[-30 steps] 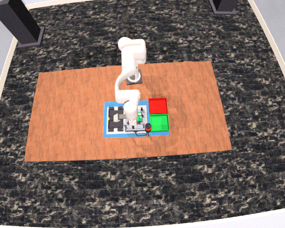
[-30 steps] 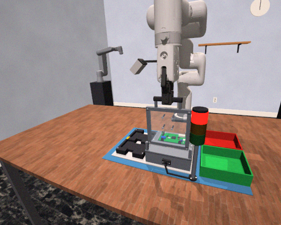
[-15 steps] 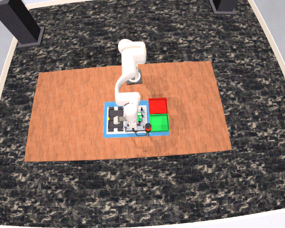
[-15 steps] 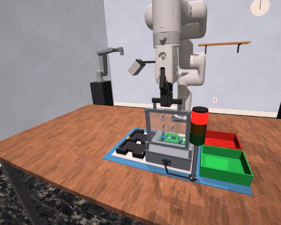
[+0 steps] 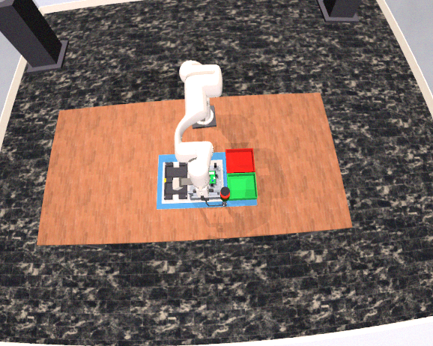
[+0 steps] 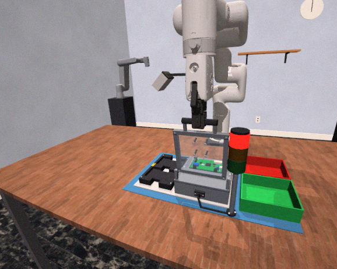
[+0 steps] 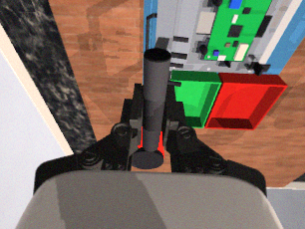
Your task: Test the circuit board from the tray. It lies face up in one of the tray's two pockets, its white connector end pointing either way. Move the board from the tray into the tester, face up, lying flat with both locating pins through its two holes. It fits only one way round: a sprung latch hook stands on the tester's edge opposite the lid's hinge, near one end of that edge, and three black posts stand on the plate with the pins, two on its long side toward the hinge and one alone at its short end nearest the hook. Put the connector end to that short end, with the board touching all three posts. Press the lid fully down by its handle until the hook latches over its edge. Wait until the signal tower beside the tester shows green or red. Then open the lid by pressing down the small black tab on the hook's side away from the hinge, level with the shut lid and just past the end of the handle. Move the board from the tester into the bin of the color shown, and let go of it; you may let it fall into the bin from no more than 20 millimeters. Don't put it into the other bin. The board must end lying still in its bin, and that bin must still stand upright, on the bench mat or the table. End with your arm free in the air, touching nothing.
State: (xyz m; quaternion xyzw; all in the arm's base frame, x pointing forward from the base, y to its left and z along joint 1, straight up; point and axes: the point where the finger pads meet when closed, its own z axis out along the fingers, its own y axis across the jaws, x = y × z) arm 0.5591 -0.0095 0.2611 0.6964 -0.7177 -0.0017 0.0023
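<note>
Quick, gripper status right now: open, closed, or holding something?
Gripper: closed on the tester lid's black handle; the lid stands raised, and the circuit board lies in the tester, not in the fingers.

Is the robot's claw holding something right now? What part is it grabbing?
Yes. The gripper is shut on the lid's black handle bar, pinching it near the middle of its length. The lid stands raised over the tester.
</note>
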